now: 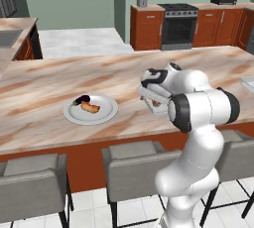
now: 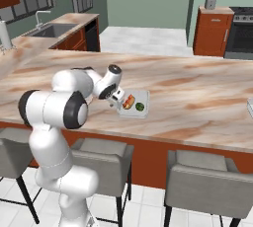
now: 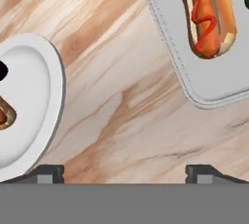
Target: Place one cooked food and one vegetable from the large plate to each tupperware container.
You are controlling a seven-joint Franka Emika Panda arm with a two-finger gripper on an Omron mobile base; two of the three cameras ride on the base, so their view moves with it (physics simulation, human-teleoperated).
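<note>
The large plate (image 1: 106,116) lies on the counter left of my arm, carrying a dark eggplant (image 1: 82,100) and a piece of browned cooked food (image 1: 91,107). In the hand view the plate (image 3: 34,101) sits at the left and a tupperware container (image 3: 177,47) at the upper right. That container holds a hot dog (image 3: 209,13) with a red sauce line; a green vegetable (image 2: 140,106) lies beside the hot dog (image 2: 128,102). My gripper (image 3: 126,173) hangs open over bare counter between plate and container (image 2: 144,114), holding nothing.
A second tupperware container (image 2: 250,106) shows at the counter's far right edge (image 1: 248,83). Grey stools (image 1: 131,165) line the counter's near side. A sink (image 2: 52,29) is at the back left, and a stove (image 1: 177,24) stands against the far wall.
</note>
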